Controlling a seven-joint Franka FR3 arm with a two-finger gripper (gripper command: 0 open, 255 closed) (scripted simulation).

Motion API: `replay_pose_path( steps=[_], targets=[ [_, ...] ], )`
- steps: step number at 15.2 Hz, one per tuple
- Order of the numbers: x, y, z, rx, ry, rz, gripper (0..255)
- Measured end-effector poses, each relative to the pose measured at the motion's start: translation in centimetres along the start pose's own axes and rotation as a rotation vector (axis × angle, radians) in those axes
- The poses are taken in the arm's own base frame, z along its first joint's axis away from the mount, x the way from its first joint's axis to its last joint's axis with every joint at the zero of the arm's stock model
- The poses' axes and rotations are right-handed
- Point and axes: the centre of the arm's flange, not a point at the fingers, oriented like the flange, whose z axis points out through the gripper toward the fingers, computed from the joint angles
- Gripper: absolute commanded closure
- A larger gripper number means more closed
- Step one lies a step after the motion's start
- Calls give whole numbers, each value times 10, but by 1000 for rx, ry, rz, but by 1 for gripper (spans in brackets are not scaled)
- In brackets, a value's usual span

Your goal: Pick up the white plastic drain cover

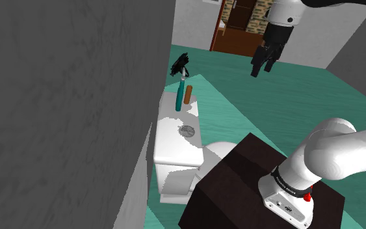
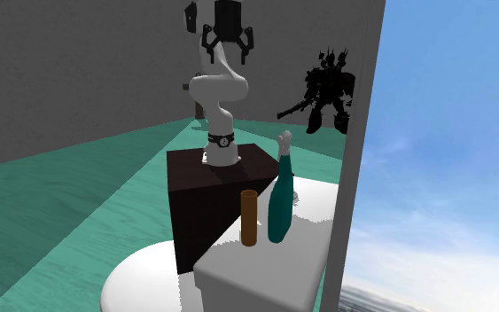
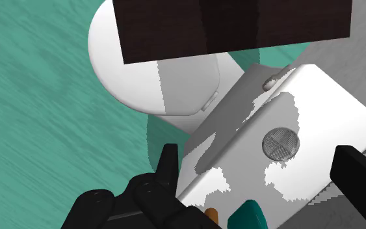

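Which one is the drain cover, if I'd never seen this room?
Find the white toilet tank against the grey wall. Near the middle of its flat lid lies the drain cover. It is the only flat, round, pale grey disc with a fine grid, while the teal bottle and brown cylinder stand upright together at one end of the lid.

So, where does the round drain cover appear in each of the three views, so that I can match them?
Shoulder view: the drain cover lies on the white tank lid, near the middle.
Second exterior view: cannot tell; look on the lid behind the teal bottle.
Wrist view: on the lid, beyond the bottle's top.
Shared landmark: the teal bottle beside the brown cylinder.
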Motion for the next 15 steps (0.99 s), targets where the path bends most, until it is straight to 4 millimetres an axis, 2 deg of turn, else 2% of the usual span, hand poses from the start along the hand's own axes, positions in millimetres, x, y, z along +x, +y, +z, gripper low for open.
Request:
replay_pose_path(
  steps=[1, 3, 5, 8, 15],
  targets=[
    [0, 0, 0, 0, 0, 0, 0],
    [6, -8, 14, 1, 1, 25, 0],
    [15, -15, 35, 1, 4, 64, 0],
    [28, -37, 65, 3, 10, 127, 0],
    [69, -72, 138, 6, 23, 280, 0]
  ],
)
